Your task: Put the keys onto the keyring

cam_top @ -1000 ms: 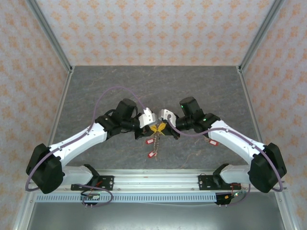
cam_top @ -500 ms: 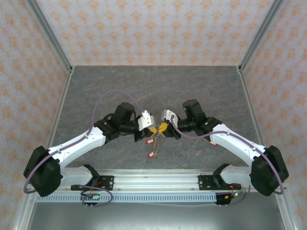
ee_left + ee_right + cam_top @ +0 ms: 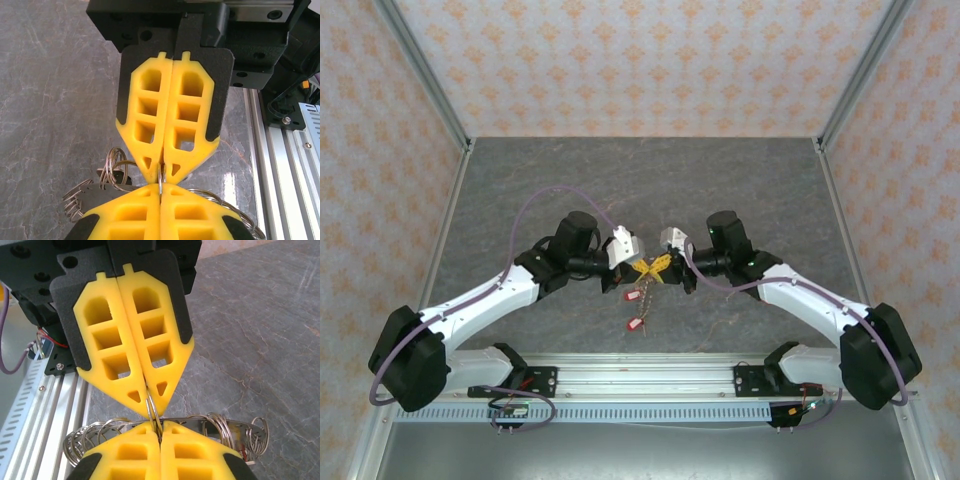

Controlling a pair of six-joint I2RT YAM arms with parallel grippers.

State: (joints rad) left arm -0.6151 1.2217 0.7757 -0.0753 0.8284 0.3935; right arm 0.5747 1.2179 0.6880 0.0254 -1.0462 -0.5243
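**Silvery keyring [image 3: 152, 412] wire pinched from both sides**

Nearest the top cam, an aluminium rail [image 3: 650, 375] w/ a ribbed strip runs along the table's near edge. From it the L arm [image 3: 480, 300] and R arm [image 3: 810, 295], smooth white links w/ black joints, angle inward to meet at table centre.

Keys [image 3: 638, 322]: tiny, w/ red rectangular tags, just on the near side of the fingertips, beside a thin beaded strand. Can't tell if they hang or lie on the table.

L gripper [image 3: 160, 186]: yellow plastic fingers, lattice-cut w/ square windows, tapering to points, pressed together w/ no gap and clamped on the thin round wire. R gripper [image 3: 160, 426]: same yellow lattice on black backing plates, also fully closed, w/ the same loop nipped in its seam. The two pairs of tips meet point to point, almost touching, and the wire runs seam to seam. Coiled split rings [image 3: 114, 165], shiny and round, fan out either side along a flat metal bar [image 3: 235, 426].

Beyond lies the table [image 3: 740, 180], grey, matte, marbled like stone. Farthest are the walls [image 3: 640, 60], w/ a peach floral print.
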